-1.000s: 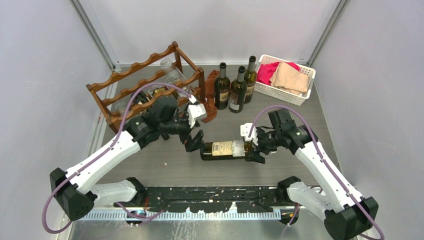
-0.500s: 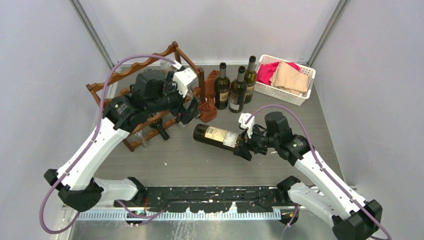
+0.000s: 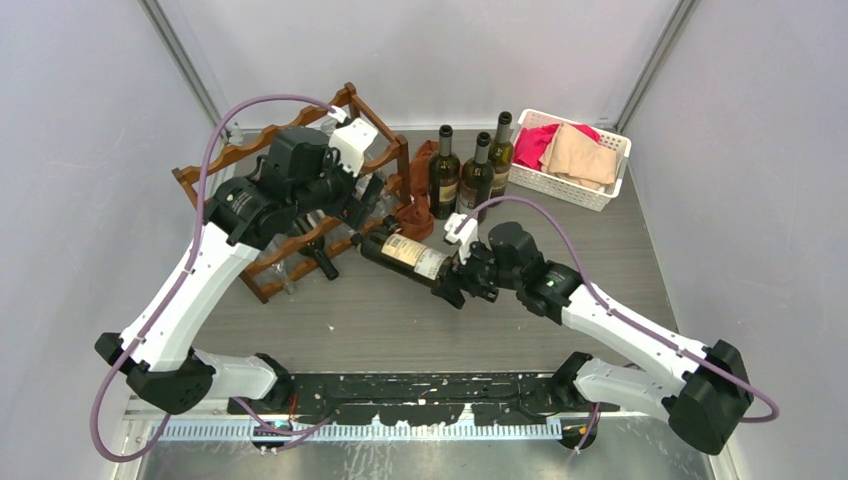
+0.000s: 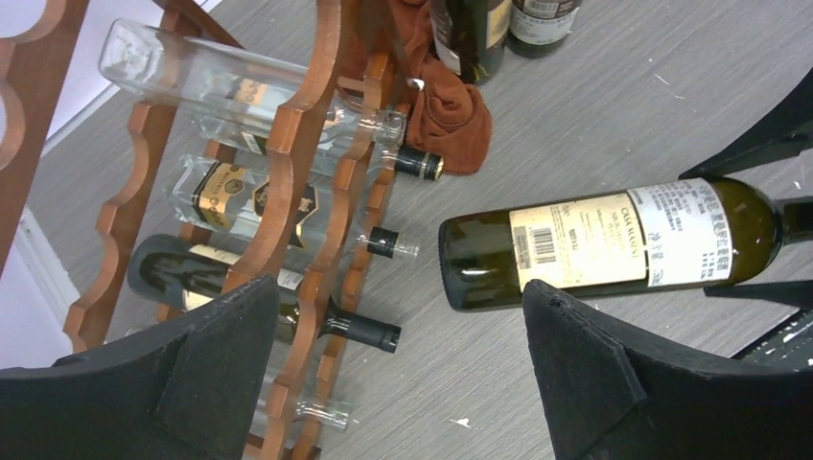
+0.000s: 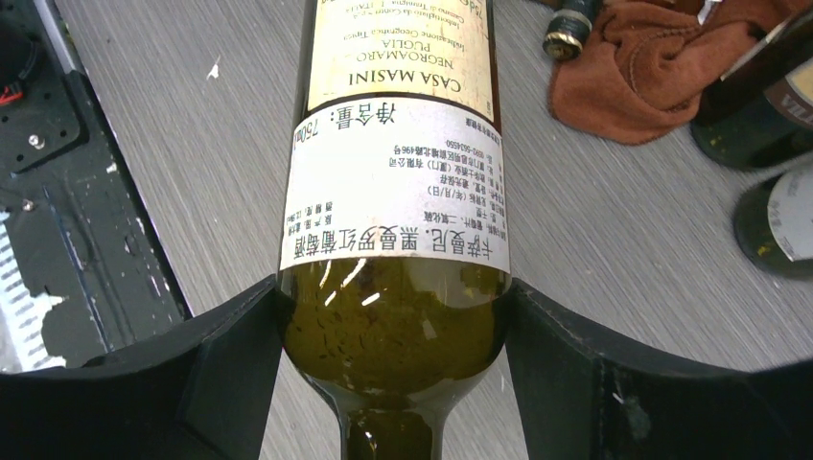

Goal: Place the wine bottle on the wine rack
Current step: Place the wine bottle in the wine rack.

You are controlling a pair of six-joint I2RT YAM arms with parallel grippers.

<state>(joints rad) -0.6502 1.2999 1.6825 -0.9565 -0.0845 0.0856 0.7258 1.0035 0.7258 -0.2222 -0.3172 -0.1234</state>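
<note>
two tools are in view. the right tool (image 5: 395, 356) is clenched on the wine bottle (image 5: 395, 182), one finger pressed to each side of its shoulder just behind the label, with the neck running back between them toward the wrist. the bottle's base points away from this tool toward the wine rack (image 4: 292, 144) and stops short of it, resting on no rail; whether the base touches the tabletop (image 3: 400, 330) cannot be told.

ahead of this tool and to its right, a brown cloth (image 5: 633, 67) lies crumpled on the tabletop. further right, three dark bottles (image 3: 475, 180) stand upright, and past them is a white basket (image 3: 565, 190) holding pink and tan cloths.

the left tool (image 4: 403, 383) is released, its fingers spread wide with nothing between them, and it hangs over the end of the rack. below it, the scalloped rails carry four clear bottles (image 4: 220, 81) and a dark one (image 4: 168, 273), their necks pointing toward the held bottle.
</note>
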